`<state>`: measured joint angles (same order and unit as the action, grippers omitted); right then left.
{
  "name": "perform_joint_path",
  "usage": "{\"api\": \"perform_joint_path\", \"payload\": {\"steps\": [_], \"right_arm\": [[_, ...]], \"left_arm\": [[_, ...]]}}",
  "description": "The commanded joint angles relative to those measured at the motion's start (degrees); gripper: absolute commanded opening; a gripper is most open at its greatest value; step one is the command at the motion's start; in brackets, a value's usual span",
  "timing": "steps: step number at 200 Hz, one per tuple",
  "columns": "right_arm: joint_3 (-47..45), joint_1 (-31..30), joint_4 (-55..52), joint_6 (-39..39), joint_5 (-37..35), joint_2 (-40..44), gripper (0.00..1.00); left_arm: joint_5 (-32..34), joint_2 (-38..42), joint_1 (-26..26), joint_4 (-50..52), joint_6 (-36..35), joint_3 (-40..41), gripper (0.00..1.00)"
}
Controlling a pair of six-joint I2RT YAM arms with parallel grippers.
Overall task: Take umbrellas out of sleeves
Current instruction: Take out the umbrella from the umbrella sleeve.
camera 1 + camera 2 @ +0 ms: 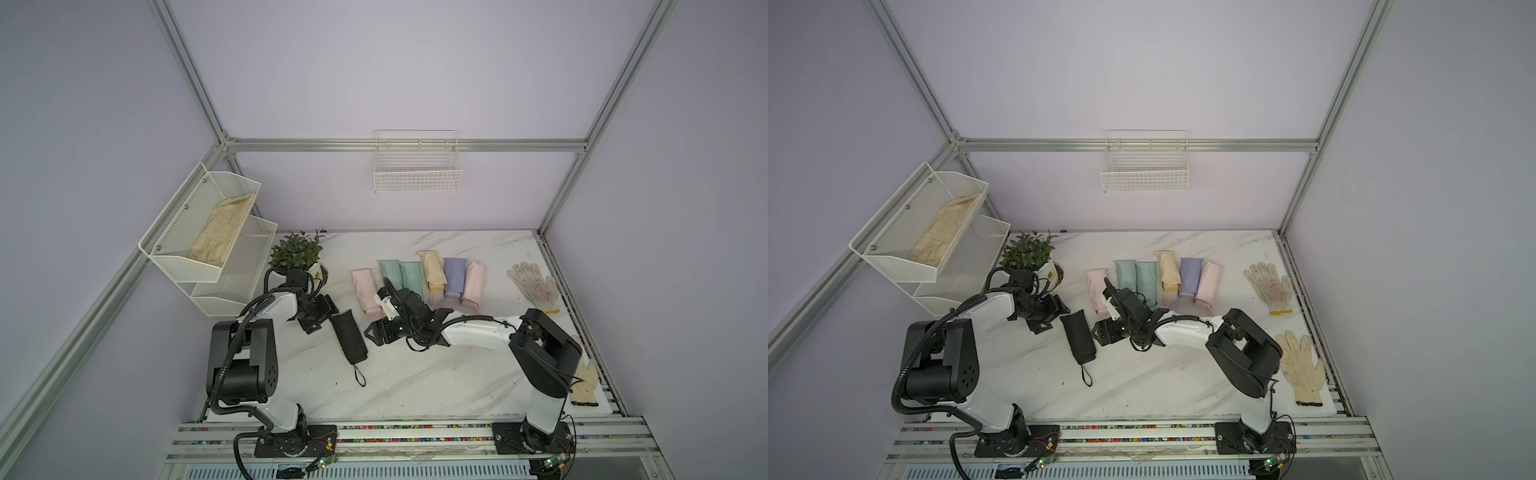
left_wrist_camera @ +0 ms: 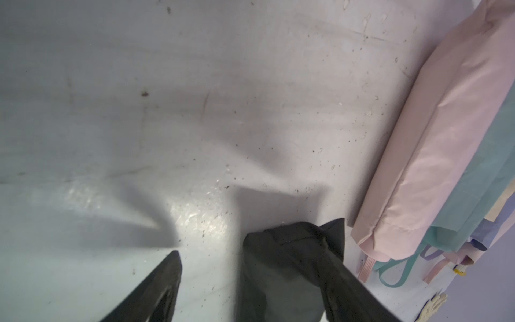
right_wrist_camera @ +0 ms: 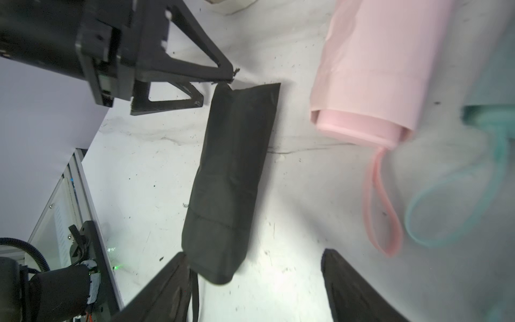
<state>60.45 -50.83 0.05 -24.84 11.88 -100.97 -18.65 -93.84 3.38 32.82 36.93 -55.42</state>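
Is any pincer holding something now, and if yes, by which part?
Nothing is gripped yet. The left pincer stands open at the closed end of the black sleeve; the right pincer is open beside its strap end.

The right arm [image 1: 415, 309] hides the near ends of the 2 mint umbrellas [image 1: 389, 270].

The table [image 1: 415, 374] is showing white with grey veins; the near sleeve [image 1: 349, 336] is showing black, far sleeves [image 1: 453, 276] pink, mint, yellow, lavender.
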Motion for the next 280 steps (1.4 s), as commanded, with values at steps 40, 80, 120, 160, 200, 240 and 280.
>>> {"api": "perform_joint_path", "payload": {"steps": [40, 80, 120, 160, 200, 240, 280], "right_arm": [[-11.9, -0.8, 6.1, -5.6, 0.6, 6.6, 0.68], [-12.0, -2.8, 8.3, -7.8, -0.3, 2.2, 0.65], [-12.5, -3.6, 9.9, -9.6, -1.7, 1.1, 0.65], [-13.0, -3.8, 9.8, -9.5, -1.9, 1.3, 0.65], [-14.5, -4.2, 10.7, -10.3, -1.7, 2.1, 0.65], [-15.0, -5.1, 11.5, -10.9, -1.5, 1.4, 0.65], [-14.8, -5.5, 11.9, -10.9, -1.9, 0.2, 0.65]], "left_arm": [[-7.1, -5.5, 1.5, -2.8, 1.5, -5.7, 0.55], [-7.1, -5.7, 1.7, -2.9, 3.3, -5.1, 0.47], [-5.6, -5.0, 2.3, 1.1, 9.2, -4.3, 0.39], [-6.6, -5.6, 2.3, 3.2, 16.1, -4.2, 0.4], [-5.3, -7.5, 2.3, 4.8, 16.9, -6.3, 0.4], [-4.8, -8.9, 2.3, 4.7, 16.9, -7.2, 0.38], [-5.1, -9.0, 2.3, 4.6, 16.0, -7.7, 0.15]]}}
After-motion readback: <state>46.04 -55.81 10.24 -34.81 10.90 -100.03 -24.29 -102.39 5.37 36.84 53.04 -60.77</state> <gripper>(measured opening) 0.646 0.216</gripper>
